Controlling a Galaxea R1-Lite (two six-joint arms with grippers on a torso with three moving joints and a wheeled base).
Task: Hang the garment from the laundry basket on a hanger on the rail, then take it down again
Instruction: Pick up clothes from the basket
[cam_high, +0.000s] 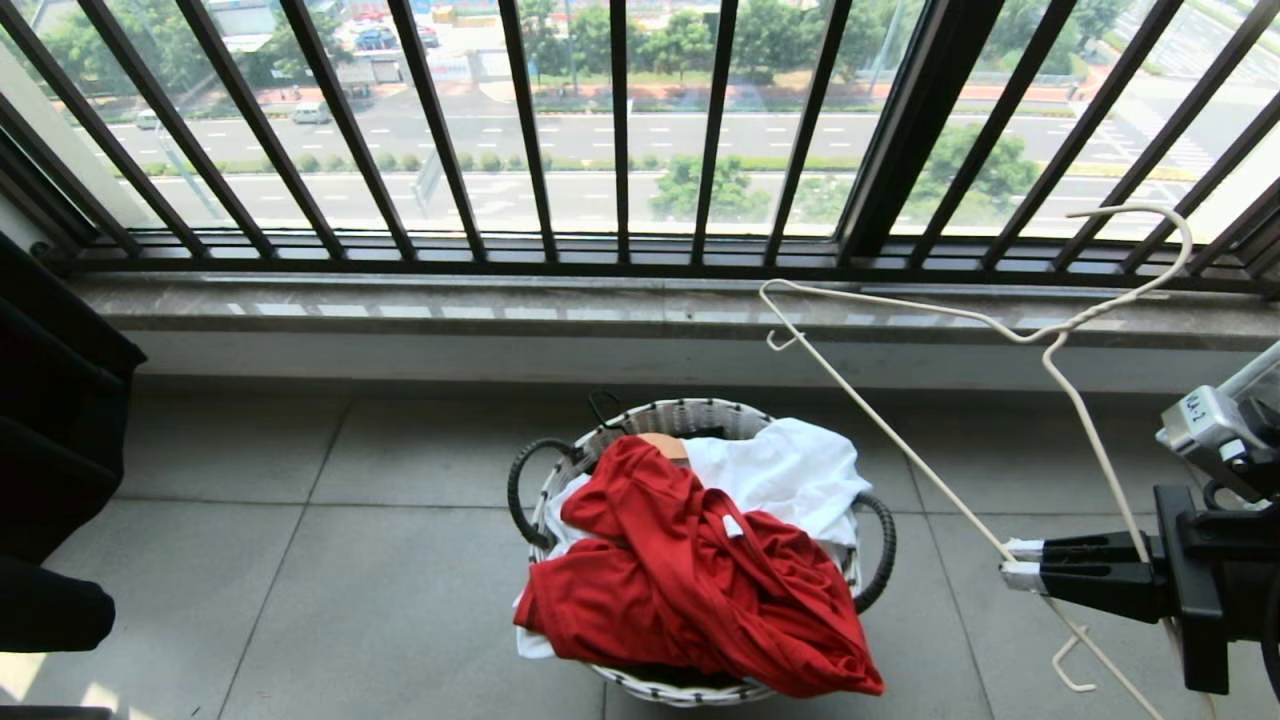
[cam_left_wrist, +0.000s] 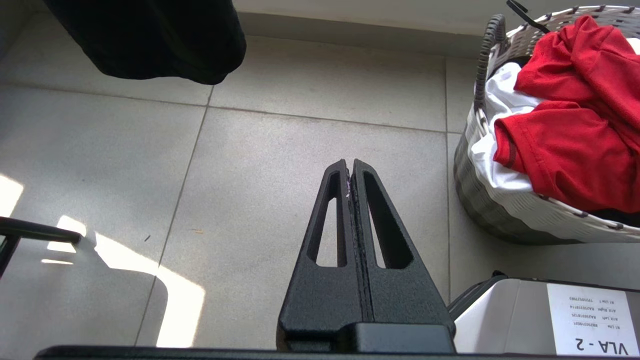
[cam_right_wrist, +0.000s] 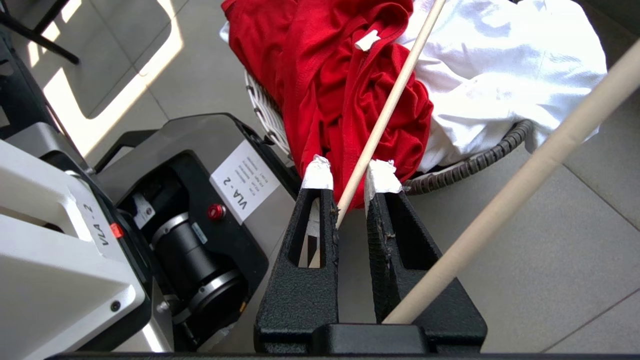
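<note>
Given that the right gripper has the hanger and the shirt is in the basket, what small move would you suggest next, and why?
Probably reach the left gripper, shut and empty, toward the crumpled red T-shirt lying atop the round woven basket. The right gripper grips the thin off-white hanger beside the basket, but nothing holds the shirt yet.

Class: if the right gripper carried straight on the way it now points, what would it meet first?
Probably the red T-shirt heaped in the laundry basket; the right gripper, holding the hanger, aims at it, though depth is uncertain.
</note>
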